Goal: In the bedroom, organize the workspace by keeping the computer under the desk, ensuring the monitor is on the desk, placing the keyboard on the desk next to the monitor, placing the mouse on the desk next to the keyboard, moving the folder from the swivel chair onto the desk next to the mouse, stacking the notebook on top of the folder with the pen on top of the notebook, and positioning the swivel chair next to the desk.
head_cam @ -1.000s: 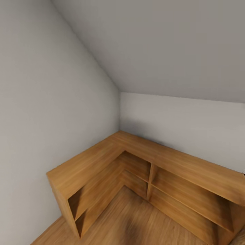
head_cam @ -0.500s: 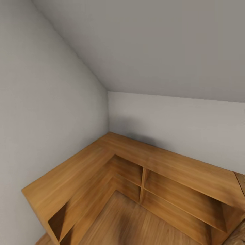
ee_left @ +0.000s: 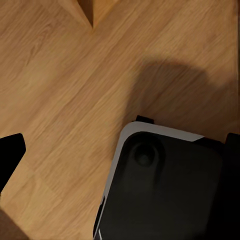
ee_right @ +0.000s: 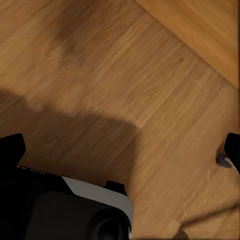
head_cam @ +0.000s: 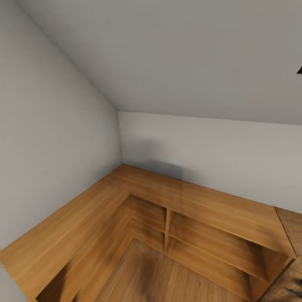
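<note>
While we face a room corner, our head view takes in an L-shaped wooden shelf unit set against two grey walls, with open compartments below its top and wood floor in front of it. Of the workspace things, only a corner of the desk shows, at the lower right edge; the chair and folder do not appear here, so we cannot say where they are.

In the left wrist view, our left gripper points down at the floor. Its two black fingertips sit at opposite edges of the picture, so the jaws are spread wide with nothing between them. Between and under the jaws lies our own black base with its pale rim, casting a shadow on the planks.

In the right wrist view, our right gripper is likewise spread wide and empty over the floor, fingertips at the two edges. The base sits below the jaws, and a wooden edge crosses beyond them.
</note>
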